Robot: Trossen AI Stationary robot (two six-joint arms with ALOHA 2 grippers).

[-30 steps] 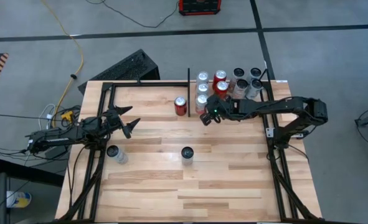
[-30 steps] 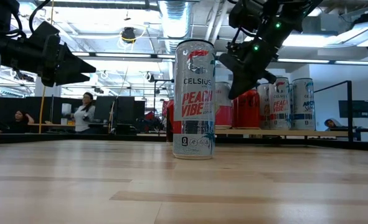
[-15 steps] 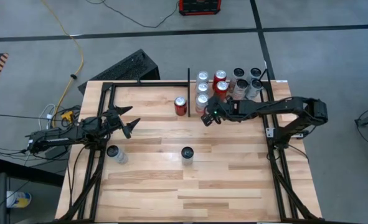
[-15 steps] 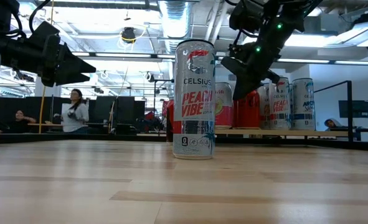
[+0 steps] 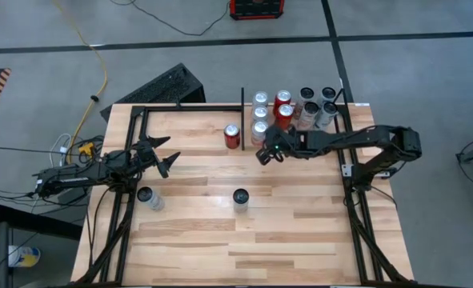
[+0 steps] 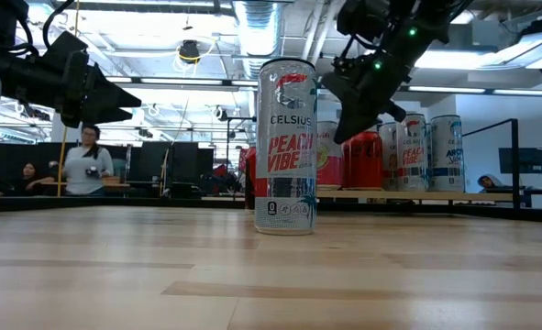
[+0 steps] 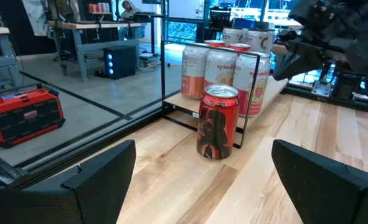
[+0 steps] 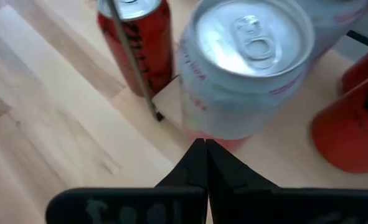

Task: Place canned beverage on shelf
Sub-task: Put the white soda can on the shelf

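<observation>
The shelf [image 5: 344, 120] is a raised wooden plank with black rails at the table's far right; several cans [image 5: 304, 108] stand on it. A black divider bar [image 5: 242, 104] bounds it on the left. A red can [image 5: 233, 136] stands on the table just left of the bar. A Celsius can [image 5: 241, 197] stands mid-table, and another can [image 5: 146, 194] stands at the left. My right gripper [image 5: 260, 154] is shut and empty, raised by the shelf's near left corner, over a silver-topped can [image 8: 252, 43]. My left gripper [image 5: 170, 164] is open and empty at the left.
The red can [image 7: 218, 121] stands against the shelf's rail, facing my left gripper [image 7: 212, 186]. The Celsius can [image 6: 286, 147] is nearest the table's front. Bare wood lies across the table's near half. A big black box lies on the floor beyond the far edge.
My right gripper has drifted a little toward the table's left edge, away from the shelf cans, and stays shut. No can has moved.
</observation>
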